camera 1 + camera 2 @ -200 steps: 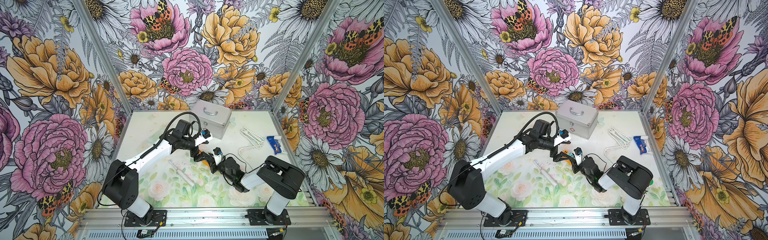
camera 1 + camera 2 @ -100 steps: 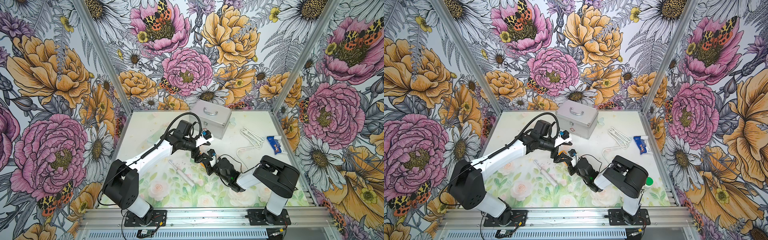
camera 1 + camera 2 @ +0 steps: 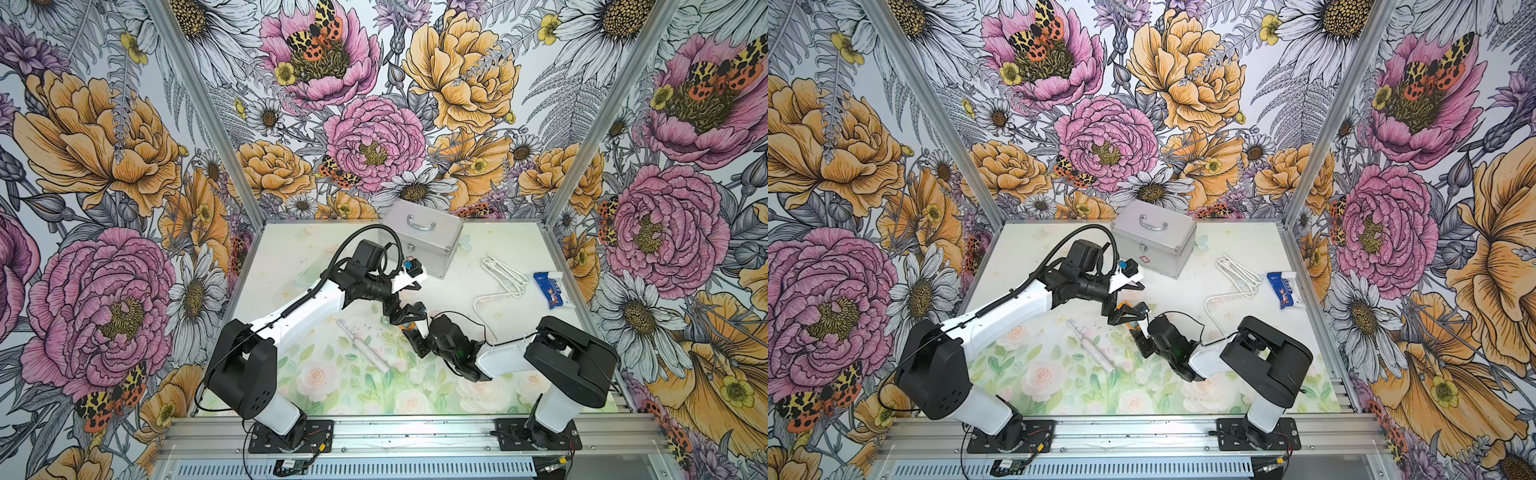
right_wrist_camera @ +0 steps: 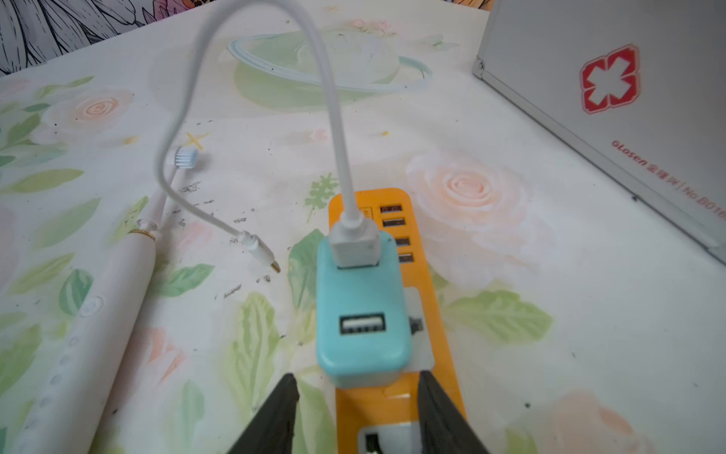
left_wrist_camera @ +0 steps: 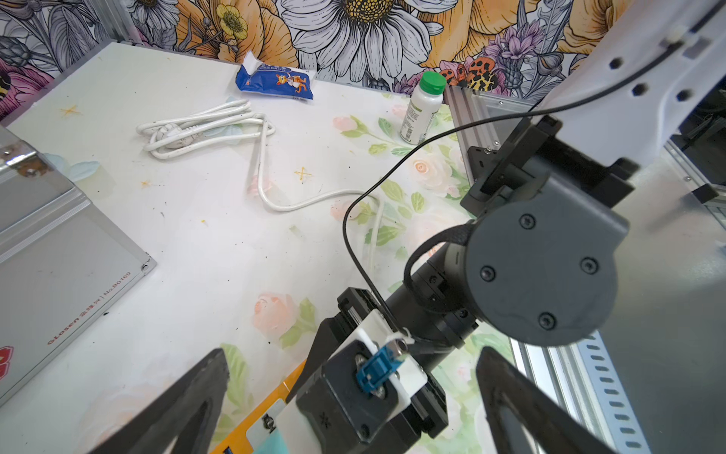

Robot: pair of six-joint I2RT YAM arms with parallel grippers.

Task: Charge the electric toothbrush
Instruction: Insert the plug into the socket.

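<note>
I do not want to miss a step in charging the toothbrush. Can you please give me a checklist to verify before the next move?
1. The teal adapter sits on the orange power strip: ok.
2. The short white cable is plugged into the adapter: ok.
3. The cable's free plug is in the electric toothbrush: not ok; it lies on the table beside the handle.
4. The toothbrush's charging port is reachable: cannot tell.
5. The right gripper is free: ok; jaws apart, flanking the adapter.
6. The left gripper is free: ok; open, empty.
</note>
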